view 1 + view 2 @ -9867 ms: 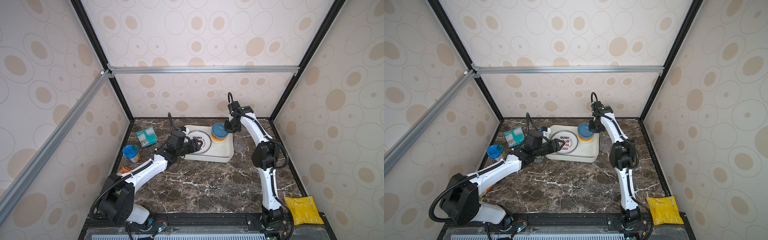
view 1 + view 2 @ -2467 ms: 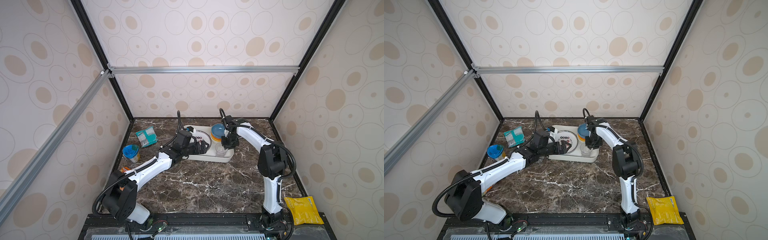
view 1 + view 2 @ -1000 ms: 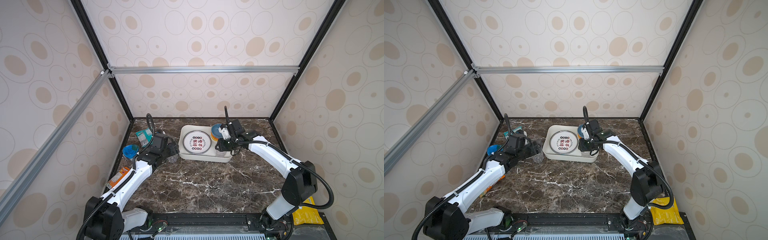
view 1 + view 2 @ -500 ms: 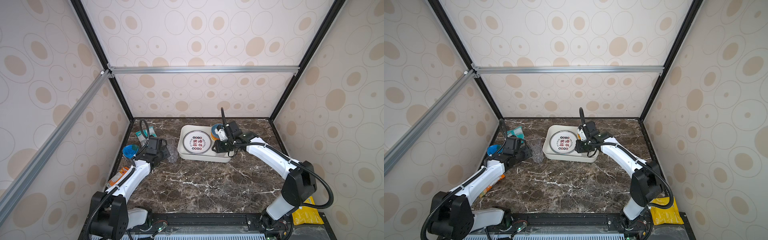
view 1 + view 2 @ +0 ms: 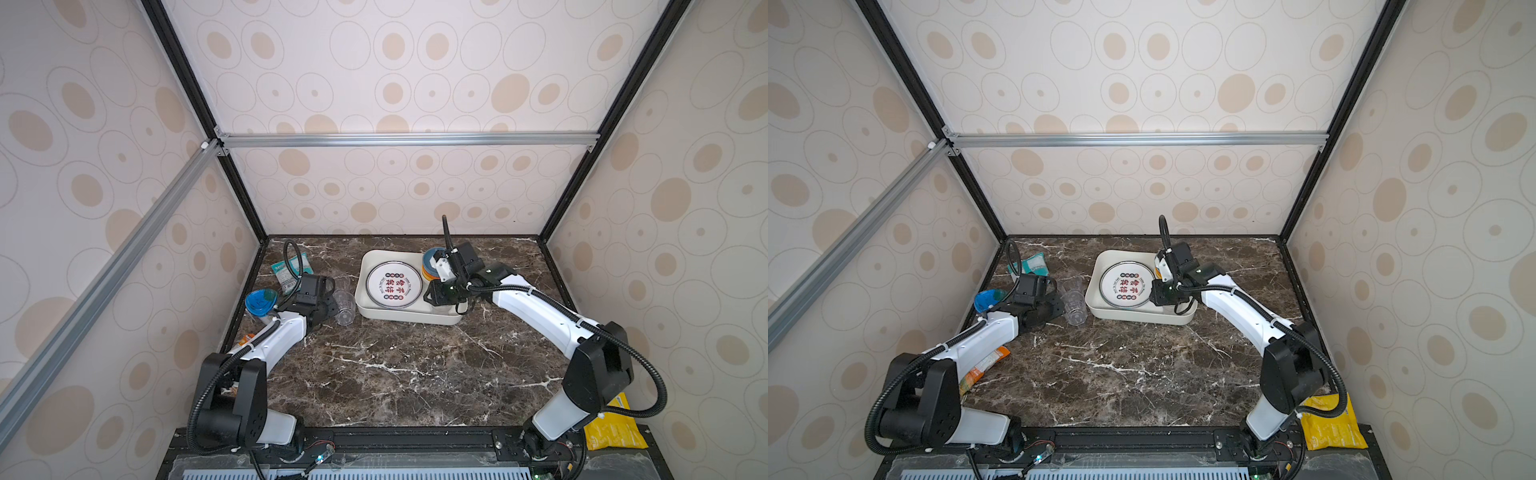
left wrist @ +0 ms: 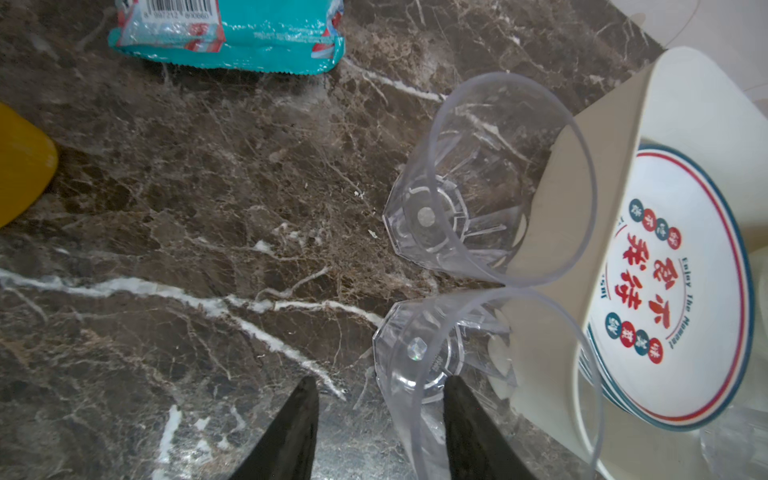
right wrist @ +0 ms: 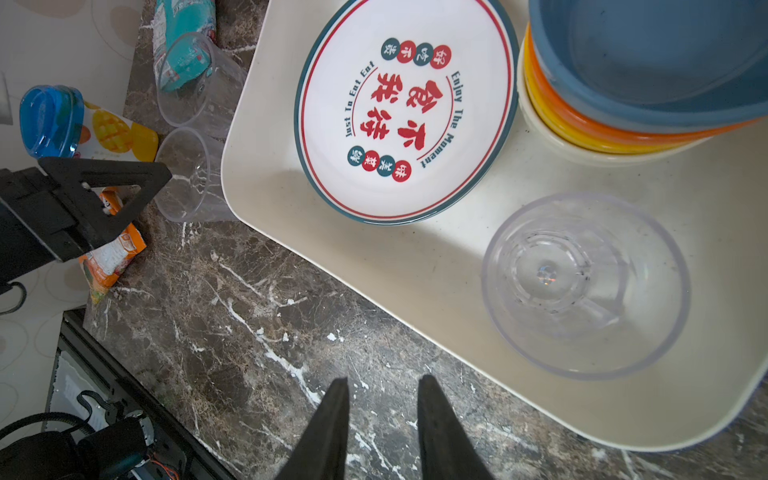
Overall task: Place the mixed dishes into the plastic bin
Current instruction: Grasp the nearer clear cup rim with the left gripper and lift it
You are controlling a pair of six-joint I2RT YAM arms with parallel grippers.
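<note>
Spreading across the cell floor, the dark marble counter (image 5: 395, 374) carried everything. The plastic bin (image 5: 407, 319) sat toward its back middle in both top views. Inside it lay a white plate (image 5: 393, 286) with a dark rim and red characters. Beside the plate was a stack of bowls (image 7: 623, 62), blue on top over orange, yellow and cream, and one clear cup (image 7: 582, 282) stood upright.

Two more clear cups stood side by side on the counter, just beside the bin's left wall: the farther cup (image 6: 457, 199) and the nearer cup (image 6: 415, 361). A teal snack packet (image 6: 232, 33) lay behind them. A blue-lidded cup (image 5: 261, 301) stood beside the left arm, an orange packet (image 5: 984, 365) lay partly under it, and a yellow packet (image 5: 611, 428) sat at the front right corner.

The left tool (image 6: 380, 382) was unclenched, with the nearer cup's wall between its fingers. The right tool (image 7: 383, 380) hung released and empty over the counter, just off the bin's edge.
</note>
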